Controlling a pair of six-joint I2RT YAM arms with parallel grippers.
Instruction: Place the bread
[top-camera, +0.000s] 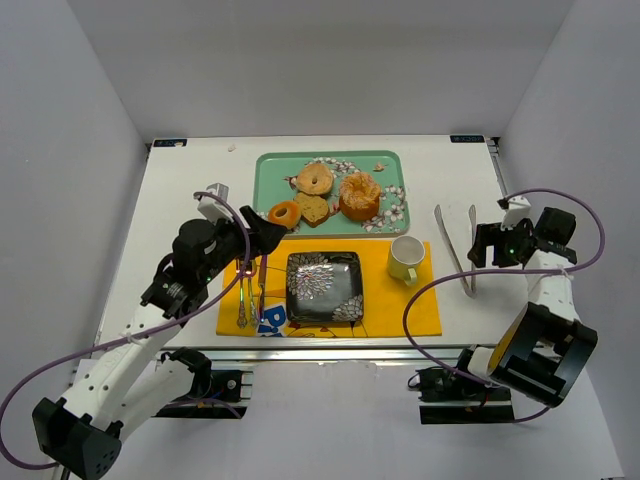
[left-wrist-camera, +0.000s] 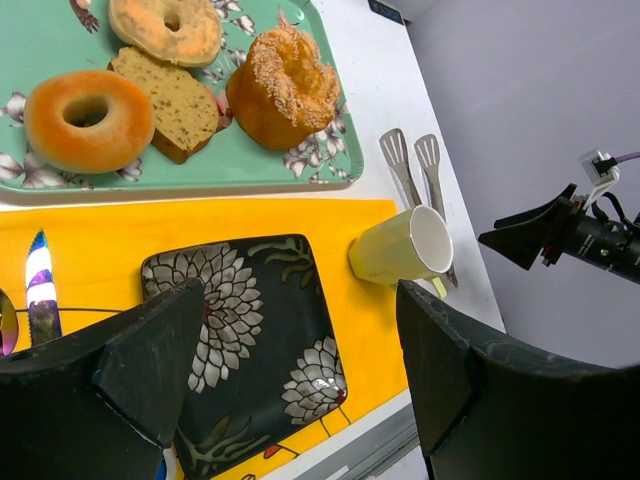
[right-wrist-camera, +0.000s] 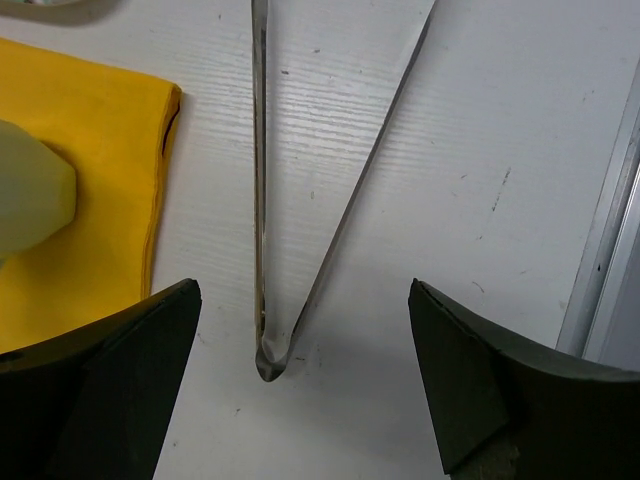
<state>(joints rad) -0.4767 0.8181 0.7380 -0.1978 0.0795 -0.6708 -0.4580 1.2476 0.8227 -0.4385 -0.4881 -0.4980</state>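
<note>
Several breads lie on the teal floral tray: a glazed donut, a bagel, a brown slice and a sugared bundt cake. The left wrist view shows the donut, slice, bagel and cake on the tray. A black floral plate sits bare on the yellow mat. My left gripper is open and empty, just left of the donut, over the mat's top-left edge. My right gripper is open above metal tongs.
A pale yellow cup stands on the mat right of the plate; it also shows in the left wrist view. Cutlery lies on the mat's left side. The tongs lie on the white table right of the mat.
</note>
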